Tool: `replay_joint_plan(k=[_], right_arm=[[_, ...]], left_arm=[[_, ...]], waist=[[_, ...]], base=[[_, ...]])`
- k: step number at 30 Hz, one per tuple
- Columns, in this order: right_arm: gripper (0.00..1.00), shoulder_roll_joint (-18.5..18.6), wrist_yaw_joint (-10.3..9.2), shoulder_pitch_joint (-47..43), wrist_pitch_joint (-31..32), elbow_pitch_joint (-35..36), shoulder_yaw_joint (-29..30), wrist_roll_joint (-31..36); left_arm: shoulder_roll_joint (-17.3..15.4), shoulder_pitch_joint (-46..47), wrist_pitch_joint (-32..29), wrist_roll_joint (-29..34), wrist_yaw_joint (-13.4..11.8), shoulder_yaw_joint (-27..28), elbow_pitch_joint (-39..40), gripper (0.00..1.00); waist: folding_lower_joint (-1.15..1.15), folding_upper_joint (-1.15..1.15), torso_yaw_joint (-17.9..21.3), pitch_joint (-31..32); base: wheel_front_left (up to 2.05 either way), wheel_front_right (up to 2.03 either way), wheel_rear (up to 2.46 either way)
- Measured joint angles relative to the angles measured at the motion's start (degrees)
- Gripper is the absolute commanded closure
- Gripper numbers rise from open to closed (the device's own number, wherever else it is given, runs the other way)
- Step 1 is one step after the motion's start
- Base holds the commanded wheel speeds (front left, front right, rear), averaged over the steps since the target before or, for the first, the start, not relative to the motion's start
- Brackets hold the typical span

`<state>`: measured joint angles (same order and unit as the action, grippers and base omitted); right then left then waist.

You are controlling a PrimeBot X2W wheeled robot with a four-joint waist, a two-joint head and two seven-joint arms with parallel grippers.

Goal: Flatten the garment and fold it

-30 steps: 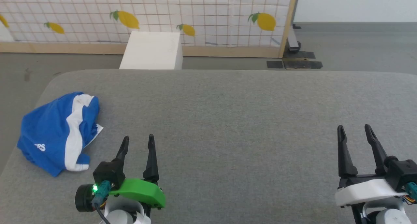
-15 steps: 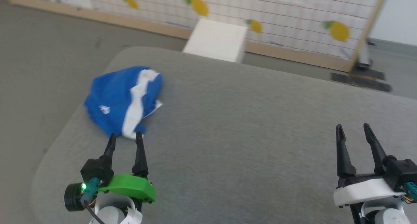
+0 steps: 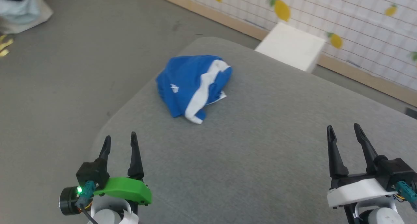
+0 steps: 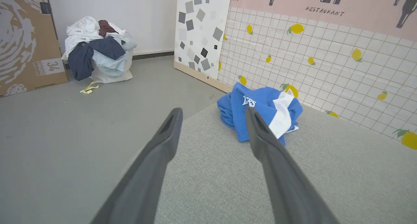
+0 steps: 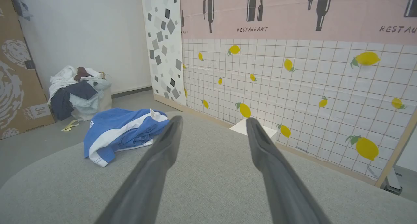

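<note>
The counter (image 3: 260, 159) was a broad slab covered in plain grey woven cloth, and its edge curved round at the far left corner. On it lay a pair of bright blue shorts (image 3: 187, 80), crumpled into a loose heap close to that rounded corner and just inside the left edge. A white stripe (image 3: 203, 92) ran over the heap from its far side to its near side, ending in a bunched white hem at the near tip. Small white lettering (image 3: 174, 87) showed on the blue cloth left of the stripe, only partly readable. A thin white flap (image 3: 222, 96) poked out on the right of the heap, flat against the grey cloth. The cloth lay smooth and unwrinkled toward the right and near sides.
</note>
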<state>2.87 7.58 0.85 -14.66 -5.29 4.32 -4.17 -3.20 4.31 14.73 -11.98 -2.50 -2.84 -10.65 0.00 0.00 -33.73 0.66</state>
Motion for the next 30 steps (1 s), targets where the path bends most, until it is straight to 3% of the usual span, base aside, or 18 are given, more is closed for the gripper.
replay_joint_plan(k=[9,20,26,30], right_arm=[[0.0,0.0,0.0,0.3,0.0,-0.2,-0.1,0.0],[0.0,0.0,0.0,0.5,0.0,-0.1,0.1,0.2],[0.0,0.0,0.0,3.7,0.0,1.3,0.2,3.0],[0.0,0.0,0.0,6.7,0.0,2.3,0.1,5.1]], left_arm=[[0.0,-0.2,0.0,0.0,0.3,0.5,0.0,0.0],[0.0,0.8,0.0,-1.0,0.5,1.9,0.1,0.0],[0.1,10.4,-0.7,-4.5,1.5,3.3,-2.2,0.0],[-1.1,20.7,-5.1,-8.1,2.4,5.4,-6.3,0.0]], waist=[[0.0,0.0,-5.4,-0.1],[0.0,0.0,-4.7,-1.2],[0.0,0.0,-3.6,-4.6],[0.0,0.0,-2.3,-8.3]], base=[[0.0,0.0,0.0],[0.0,0.0,0.0],[0.0,0.0,0.0],[0.0,0.0,0.0]])
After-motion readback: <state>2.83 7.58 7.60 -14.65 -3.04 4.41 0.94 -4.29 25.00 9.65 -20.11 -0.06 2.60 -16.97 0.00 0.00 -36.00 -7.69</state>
